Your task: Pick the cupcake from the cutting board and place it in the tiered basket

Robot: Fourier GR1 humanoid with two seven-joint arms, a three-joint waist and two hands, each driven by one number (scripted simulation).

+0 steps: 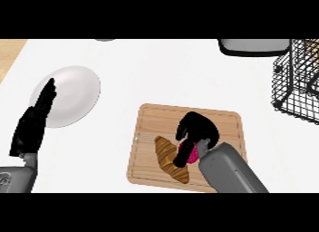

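Observation:
A wooden cutting board (155, 131) lies in the middle of the white counter. My right hand (199, 129) is over it, fingers curled down round the cupcake (192, 155), of which only a pink patch shows below the palm. A brown croissant (170, 158) lies on the board just left of the cupcake. The black wire tiered basket (302, 84) stands at the far right edge, well apart from the hand. At the left, my left hand (34, 122) rests open with fingers pointing up, in front of a white plate.
A white plate (72, 93) sits on the counter at the left. A dark grey object (253, 46) stands at the top edge, next to the basket. A strip of wood-coloured surface (3, 59) runs along the counter's left edge.

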